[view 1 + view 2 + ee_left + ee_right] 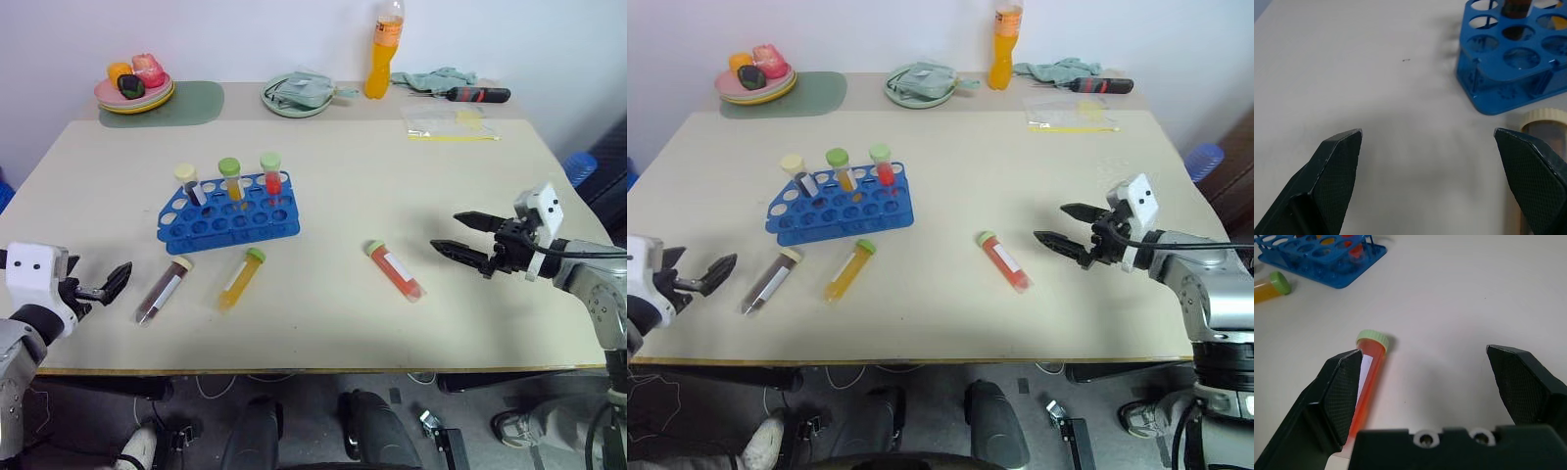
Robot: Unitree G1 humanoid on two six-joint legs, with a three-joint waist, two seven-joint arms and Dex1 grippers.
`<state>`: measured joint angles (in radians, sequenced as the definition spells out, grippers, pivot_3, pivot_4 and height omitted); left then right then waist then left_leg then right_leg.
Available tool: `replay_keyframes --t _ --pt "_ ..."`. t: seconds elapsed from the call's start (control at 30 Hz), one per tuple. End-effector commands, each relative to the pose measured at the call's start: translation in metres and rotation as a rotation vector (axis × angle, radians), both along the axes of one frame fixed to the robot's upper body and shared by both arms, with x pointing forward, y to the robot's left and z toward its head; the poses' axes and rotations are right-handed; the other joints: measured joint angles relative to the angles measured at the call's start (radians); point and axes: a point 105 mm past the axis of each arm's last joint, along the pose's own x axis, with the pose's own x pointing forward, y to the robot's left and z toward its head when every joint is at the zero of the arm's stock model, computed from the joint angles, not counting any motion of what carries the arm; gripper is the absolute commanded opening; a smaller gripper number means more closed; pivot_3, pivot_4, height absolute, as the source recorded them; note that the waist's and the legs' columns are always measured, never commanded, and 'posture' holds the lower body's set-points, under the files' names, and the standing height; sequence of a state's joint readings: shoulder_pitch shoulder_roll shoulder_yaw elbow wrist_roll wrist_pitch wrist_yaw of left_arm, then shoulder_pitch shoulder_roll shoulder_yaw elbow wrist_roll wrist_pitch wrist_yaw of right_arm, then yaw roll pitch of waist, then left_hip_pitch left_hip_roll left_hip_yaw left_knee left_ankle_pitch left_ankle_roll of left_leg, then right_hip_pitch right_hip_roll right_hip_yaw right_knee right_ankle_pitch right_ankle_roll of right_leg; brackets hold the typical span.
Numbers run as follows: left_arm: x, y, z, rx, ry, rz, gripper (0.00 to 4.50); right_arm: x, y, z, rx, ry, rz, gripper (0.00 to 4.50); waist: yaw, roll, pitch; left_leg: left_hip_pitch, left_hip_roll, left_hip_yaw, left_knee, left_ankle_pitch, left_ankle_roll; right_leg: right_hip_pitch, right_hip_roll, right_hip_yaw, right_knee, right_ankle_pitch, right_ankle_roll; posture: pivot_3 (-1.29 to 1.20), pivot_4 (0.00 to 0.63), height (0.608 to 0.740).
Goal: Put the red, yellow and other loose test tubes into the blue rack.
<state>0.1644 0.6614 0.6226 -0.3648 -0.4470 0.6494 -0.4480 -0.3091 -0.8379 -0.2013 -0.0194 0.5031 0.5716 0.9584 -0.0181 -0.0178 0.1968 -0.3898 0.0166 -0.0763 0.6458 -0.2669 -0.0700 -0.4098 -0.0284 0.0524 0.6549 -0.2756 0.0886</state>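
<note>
The right gripper (pixel 463 238), jaws wide, faces the red tube (pixel 394 269) to grab it; left gripper (pixel 1430 161), jaws wide, holds nothing.

Light is bright, even and soft across the table (pixel 323 196), casting only faint shadows. A weak, smeared shadow lies beside the rack (pixel 1508 58), ahead of the left pincer (pixel 1427 139). The fingers (pixel 1339 396) of the right pincer (pixel 1422 355) look soft-edged up close. The orange tube (pixel 1369 377) by them blurs slightly.
</note>
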Motion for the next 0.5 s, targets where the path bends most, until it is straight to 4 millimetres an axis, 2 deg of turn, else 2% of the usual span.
replay_keyframes --t 0.03,0.2,0.27,0.37,0.5 --pt "-0.002 -0.001 0.011 0.023 -0.043 0.01 4.44 0.004 0.002 0.011 -0.035 -0.048 0.008 4.5 0.0 0.0 0.0 0.0 0.0 0.0 0.0 0.0 0.0 0.0 0.0 0.0 0.0 0.0 0.0 0.0 0.15 0.74" --pt "0.0 -0.007 0.014 0.008 -0.071 -0.003 4.44 0.008 0.006 0.016 -0.055 -0.042 0.014 4.5 -0.001 0.0 0.0 0.0 0.0 0.0 0.0 0.0 0.0 0.0 0.0 0.0 0.0 0.0 0.0 0.0 0.15 0.74" --pt "0.003 -0.018 0.017 0.004 -0.087 -0.051 4.44 0.01 0.012 0.022 -0.064 -0.055 0.019 4.5 -0.001 0.0 0.0 0.0 0.0 0.0 0.0 0.0 0.0 0.0 0.0 0.0 0.0 0.0 0.0 0.0 0.15 0.74" --pt "0.008 -0.055 0.022 -0.015 -0.117 -0.218 4.44 0.011 0.031 0.03 -0.06 -0.032 0.036 4.5 0.0 0.0 0.0 0.0 0.0 0.0 0.0 0.0 0.0 0.0 0.0 0.0 0.0 0.0 0.0 0.0 0.15 0.74" --pt "0.014 -0.11 0.017 -0.068 -0.108 -0.445 4.44 -0.001 0.064 0.024 -0.152 0.086 0.07 4.5 0.003 0.0 0.0 -0.001 0.0 0.0 0.0 0.0 0.0 0.0 0.0 0.0 0.0 0.0 0.0 0.0 0.15 0.74"
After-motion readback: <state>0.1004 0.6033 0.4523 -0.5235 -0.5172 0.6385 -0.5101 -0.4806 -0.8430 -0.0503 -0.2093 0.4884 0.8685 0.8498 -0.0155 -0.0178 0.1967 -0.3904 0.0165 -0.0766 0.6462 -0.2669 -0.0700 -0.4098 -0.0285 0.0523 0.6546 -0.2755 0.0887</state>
